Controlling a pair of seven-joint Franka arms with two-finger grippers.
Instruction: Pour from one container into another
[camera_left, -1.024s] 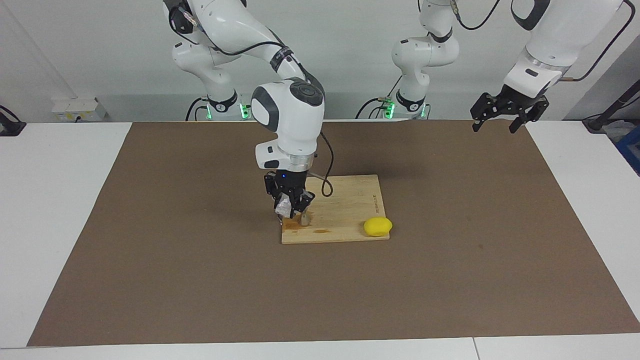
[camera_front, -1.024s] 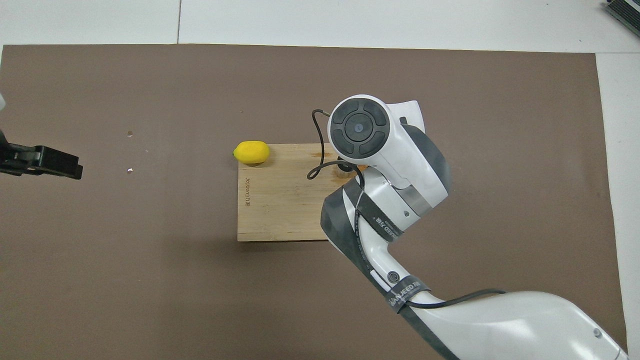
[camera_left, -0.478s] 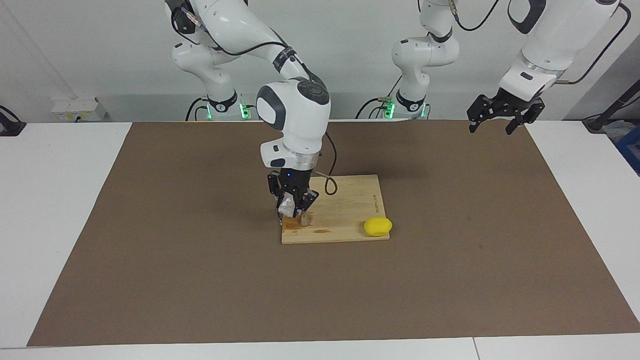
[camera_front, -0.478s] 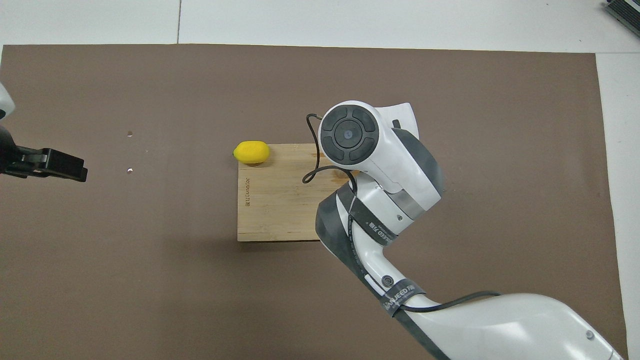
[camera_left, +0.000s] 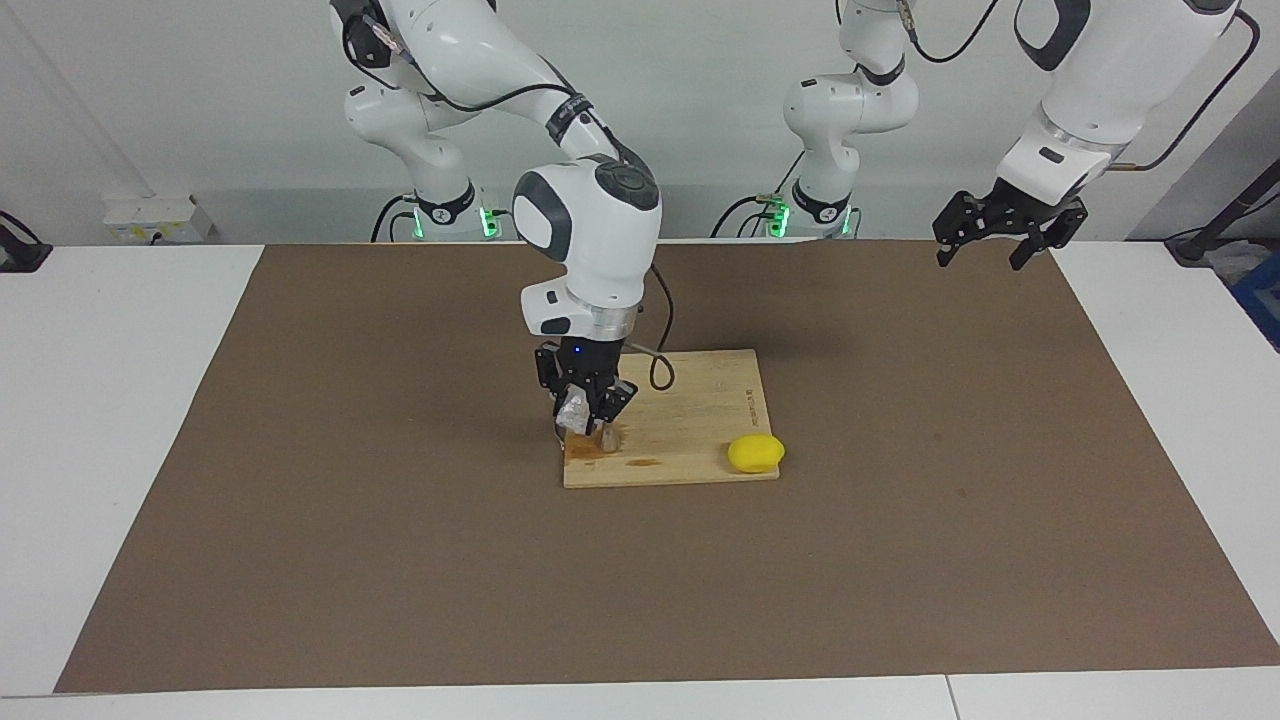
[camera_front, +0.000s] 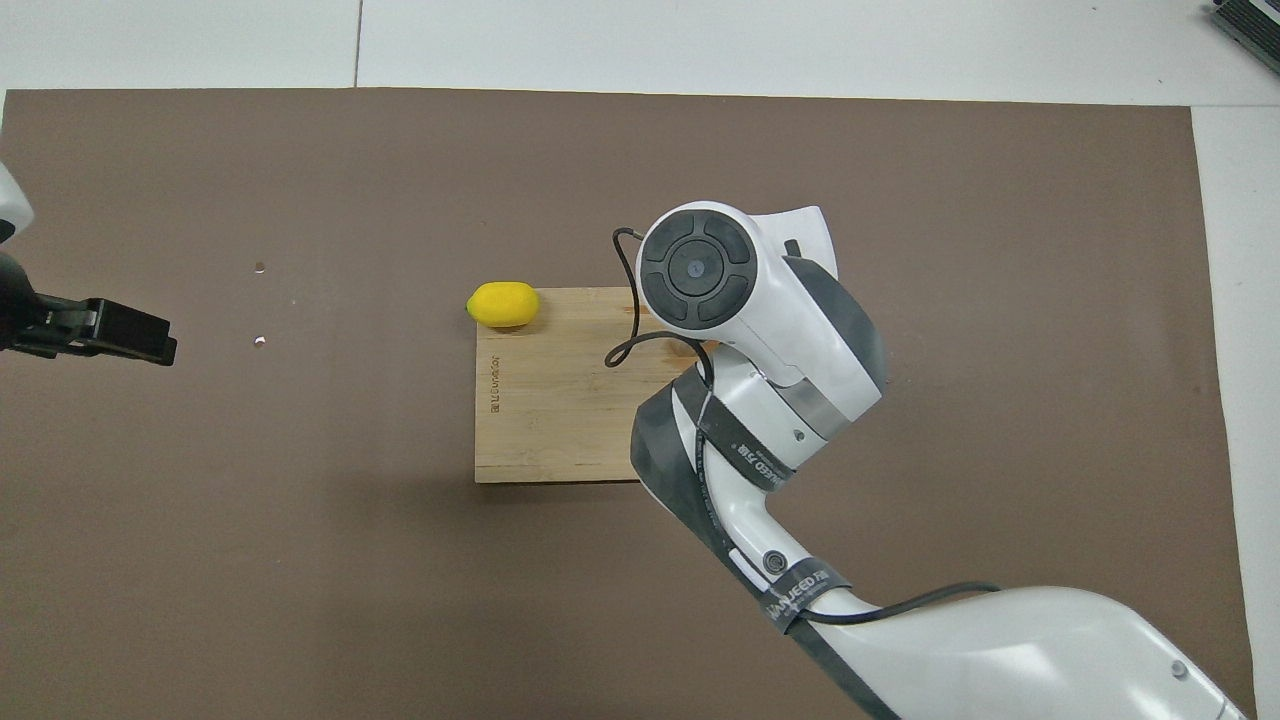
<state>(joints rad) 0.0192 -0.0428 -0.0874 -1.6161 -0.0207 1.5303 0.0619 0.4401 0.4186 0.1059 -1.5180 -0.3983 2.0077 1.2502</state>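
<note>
Right arm bent steeply down over the cutting board, left arm waiting.

The right gripper (camera_left: 585, 408) points downward over the wooden cutting board (camera_left: 690, 425), its fingers closed on the tilted clear cup (camera_left: 572, 414) just above the steel jigger (camera_left: 607, 438), which stands on the board's corner away from the lemon (camera_left: 755, 453). The left gripper (camera_left: 1000, 228) hangs spread wide and empty, well apart from the board.
</note>
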